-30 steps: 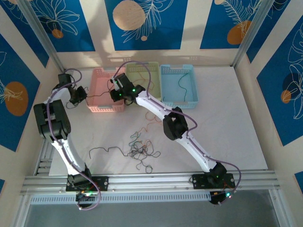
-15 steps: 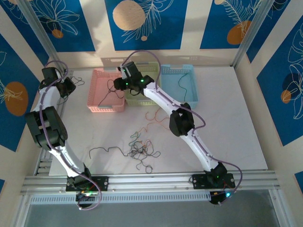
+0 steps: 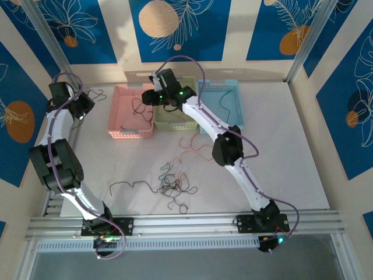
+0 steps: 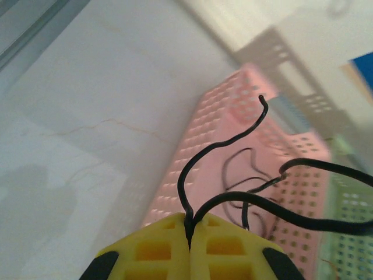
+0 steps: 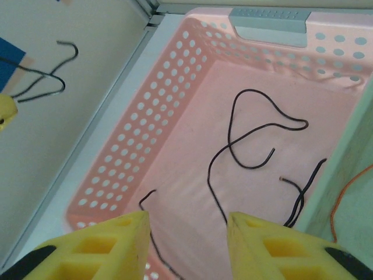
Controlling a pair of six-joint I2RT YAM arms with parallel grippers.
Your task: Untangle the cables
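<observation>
1. Nearest the arm bases, a tangle of cables (image 3: 173, 184) in black, orange-red and dark tones lies on the table (image 3: 280, 169). It is well apart from both grippers.
2. Just to the left of the tangle, a single dark strand (image 3: 133, 184) lies flat on the table and runs into the tangle.
3. Beyond the tangle, an orange-red strand (image 3: 189, 142) lies on the table, near the front wall of the green basket (image 3: 175, 123).
4. Three baskets stand side by side at the far end: pink basket (image 3: 129, 134), green basket, blue basket (image 3: 230, 127). The blue basket holds one thin black wire (image 3: 224, 102).
5. Right gripper (image 5: 186, 233): the fingers are spread, with nothing between them. It hangs over the pink basket (image 5: 116, 175). Several loose black cables (image 5: 250, 134) lie on the basket floor below the fingertips and do not touch them. In the overhead view, the right gripper (image 3: 150, 99) sits above the far right part of the pink basket.
6. Left gripper (image 4: 189, 236): the yellow fingertips are pressed together and pinch a black cable (image 4: 201, 160) at their seam. The cable's curved ends rise out from the tips towards the pink basket (image 4: 233, 125). In the overhead view, the left gripper (image 3: 86, 108) is at the far left of the table, beside the pink basket and outside it.
</observation>
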